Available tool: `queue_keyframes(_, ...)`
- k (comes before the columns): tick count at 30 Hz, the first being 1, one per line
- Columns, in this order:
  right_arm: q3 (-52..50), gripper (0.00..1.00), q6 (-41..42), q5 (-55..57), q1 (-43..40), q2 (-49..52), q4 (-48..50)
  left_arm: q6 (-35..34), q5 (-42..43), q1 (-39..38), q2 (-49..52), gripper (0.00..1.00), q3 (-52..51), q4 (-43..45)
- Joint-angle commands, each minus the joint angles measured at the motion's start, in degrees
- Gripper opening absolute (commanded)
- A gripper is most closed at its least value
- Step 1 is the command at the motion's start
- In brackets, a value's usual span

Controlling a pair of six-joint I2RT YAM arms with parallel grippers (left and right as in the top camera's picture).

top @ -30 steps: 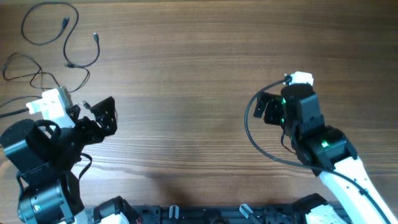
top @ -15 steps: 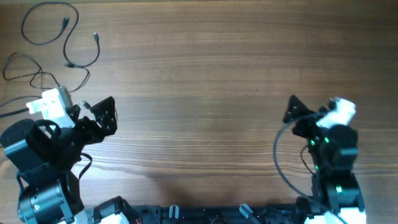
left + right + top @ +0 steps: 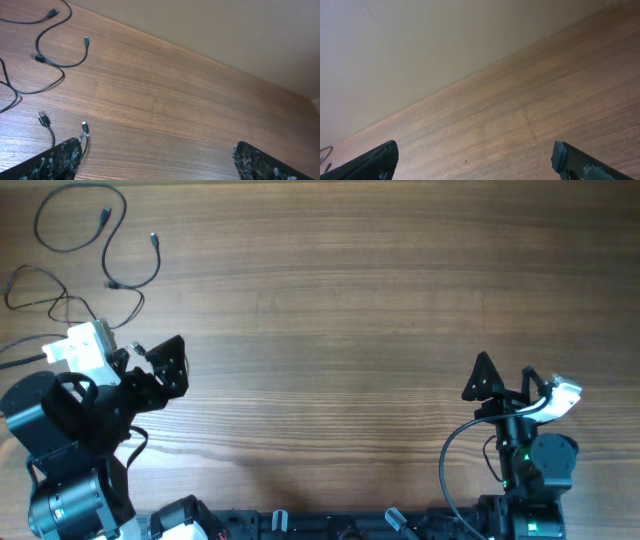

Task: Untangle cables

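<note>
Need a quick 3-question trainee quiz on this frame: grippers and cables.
1. Fill in: the left gripper and the right gripper both have their jaws ___.
2. Pick one: seen from overhead, the cables lie
A. in the far left corner of the table, beyond the left gripper
B. in the middle of the table
C. beside the right gripper
3. True or false: the right gripper is touching a cable.

Key: 1 open (and nothing between them); 2 A; 3 false.
</note>
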Motion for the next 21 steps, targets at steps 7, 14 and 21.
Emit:
queue_keyframes(7, -1.18, 1.0, -0.76, 0.04, 0.42, -2.08, 0.15, 0.87, -0.39, -0.24, 0.0, 1.0, -0.52, 0.11)
queue_keyframes(14, -1.2, 1.0, -0.74, 5.01, 2.51, -7.23, -2.62, 0.87, -0.39, -0.24, 0.0, 1.0, -0.52, 0.11)
queue_keyframes(21, -1.22, 1.0, -0.72, 5.6, 2.51, -8.98, -3.91, 0.87, -0.37, -0.24, 0.0, 1.0, -0.52, 0.11)
